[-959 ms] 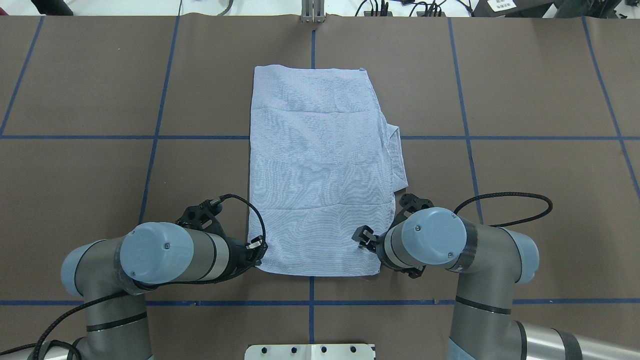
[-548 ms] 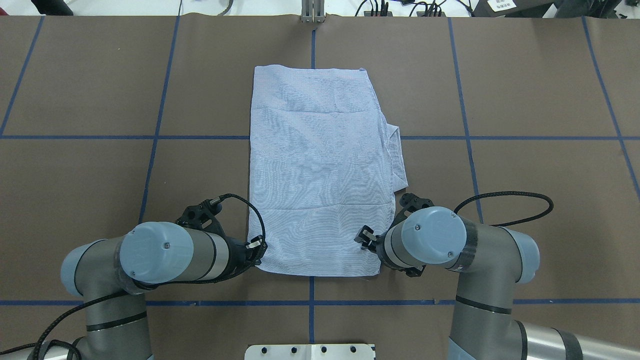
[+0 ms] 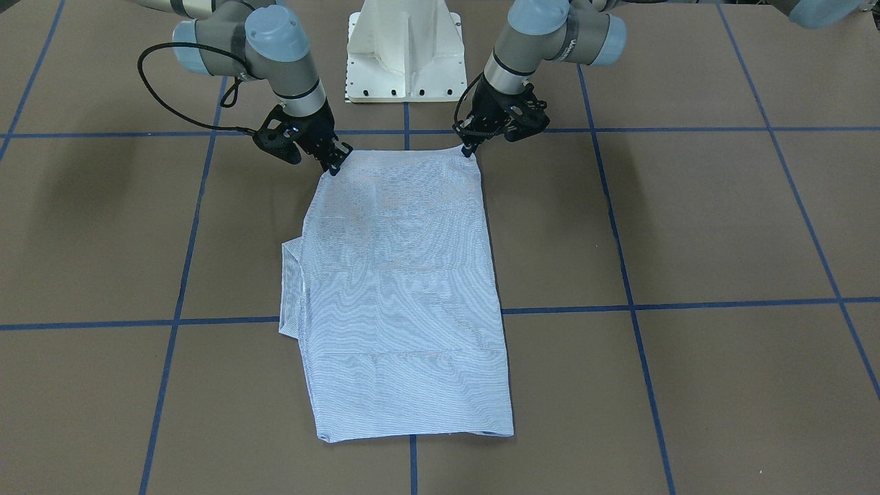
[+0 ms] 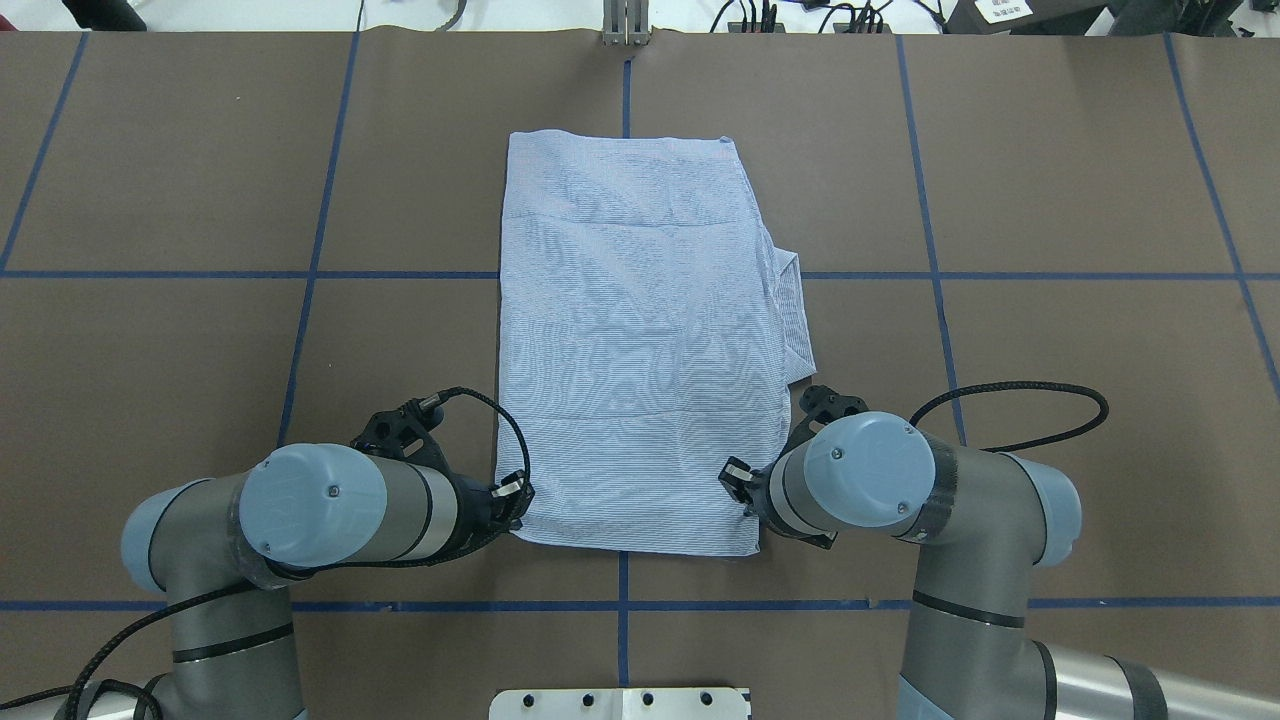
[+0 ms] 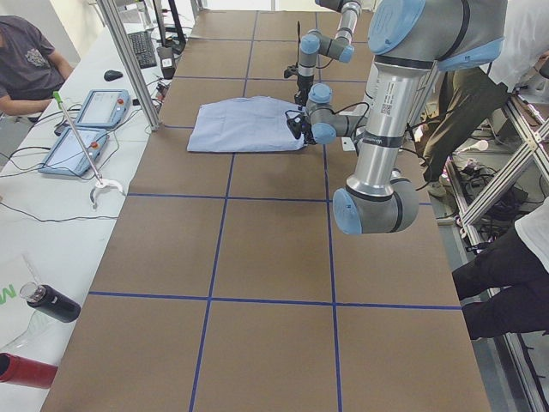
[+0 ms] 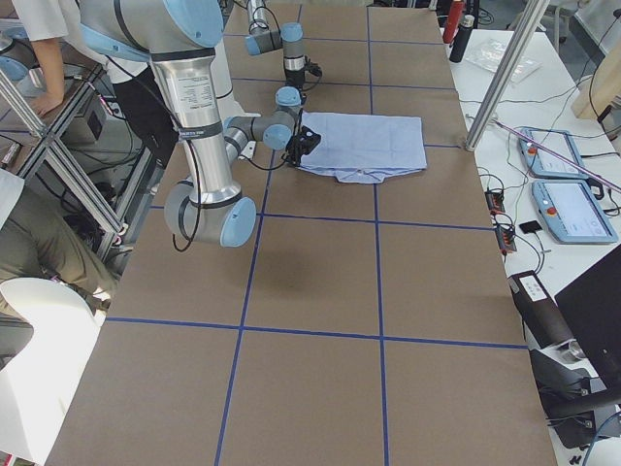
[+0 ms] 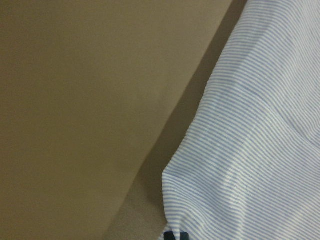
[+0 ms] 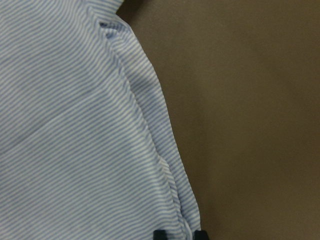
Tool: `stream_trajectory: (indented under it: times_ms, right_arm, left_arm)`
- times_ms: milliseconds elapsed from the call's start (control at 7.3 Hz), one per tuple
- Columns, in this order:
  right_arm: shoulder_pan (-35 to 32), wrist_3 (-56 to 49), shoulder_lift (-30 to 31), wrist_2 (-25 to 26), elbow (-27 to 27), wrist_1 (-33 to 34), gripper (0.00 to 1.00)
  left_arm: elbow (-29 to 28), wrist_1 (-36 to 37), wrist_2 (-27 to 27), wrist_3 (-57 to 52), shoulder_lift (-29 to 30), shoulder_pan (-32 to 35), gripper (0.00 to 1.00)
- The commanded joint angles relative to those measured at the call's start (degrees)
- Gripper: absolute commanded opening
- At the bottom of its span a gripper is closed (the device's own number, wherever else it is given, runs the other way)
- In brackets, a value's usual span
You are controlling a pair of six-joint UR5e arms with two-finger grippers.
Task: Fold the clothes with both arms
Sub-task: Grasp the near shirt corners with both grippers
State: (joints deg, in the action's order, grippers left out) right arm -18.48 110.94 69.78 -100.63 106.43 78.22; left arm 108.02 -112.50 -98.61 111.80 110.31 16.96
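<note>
Front view: light blue-and-white striped cotton shirt (image 3: 405,289) lies flat mid-table as a long rectangle; left black two-finger gripper (image 3: 468,149) pinches one near-robot corner and right black two-finger gripper (image 3: 335,167) is closing on the other.
Overhead: sleeve juts from the right edge.
Wrist views: left jaws clenched on cloth, right jaws still closing.
Thin, limp, light; corner grips suit it.

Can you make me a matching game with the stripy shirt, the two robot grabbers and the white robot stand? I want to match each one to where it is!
Things:
1. shirt
2. left gripper
3. right gripper
4. white stand

Places:
A. at the shirt's near right corner
B. lying flat mid-table
C. between the two arms
D. at the shirt's near left corner

Pairs: 1-B, 2-D, 3-A, 4-C
</note>
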Motion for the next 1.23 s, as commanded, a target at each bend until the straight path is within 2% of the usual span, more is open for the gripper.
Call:
stream_trajectory:
  times_ms: [0, 137, 411, 548, 822, 1097]
  right_arm:
    - [-0.42, 0.06, -0.17, -0.09, 0.09, 0.0, 0.0]
    - [-1.03, -0.02, -0.17, -0.79, 0.18, 0.0, 0.0]
    - [-3.83, -0.11, 0.35, -7.44, 2.37, 0.0, 0.0]
    - [-3.93, -0.37, 0.7, -8.61, 3.34, -0.08, 0.0]
    - [-3.93, -0.38, 2.02, -11.41, 6.49, -0.08, 0.0]
    - [-1.93, -0.38, 5.87, -15.72, 12.89, 0.09, 0.0]
  left_arm:
    - [0.0, 0.0, 0.0, 0.0, 0.0, 0.0, 0.0]
    - [0.0, 0.0, 0.0, -0.09, 0.0, 0.0, 0.0]
    - [0.7, 0.09, -0.09, -0.09, 0.0, 0.09, 0.0]
    - [2.44, 1.31, -0.18, -0.09, -0.44, 0.18, 0.0]
    - [8.93, 9.45, -3.58, -0.87, -0.53, 0.09, 0.0]
    - [13.78, 17.19, -4.13, -0.97, -0.36, -0.52, 0.0]
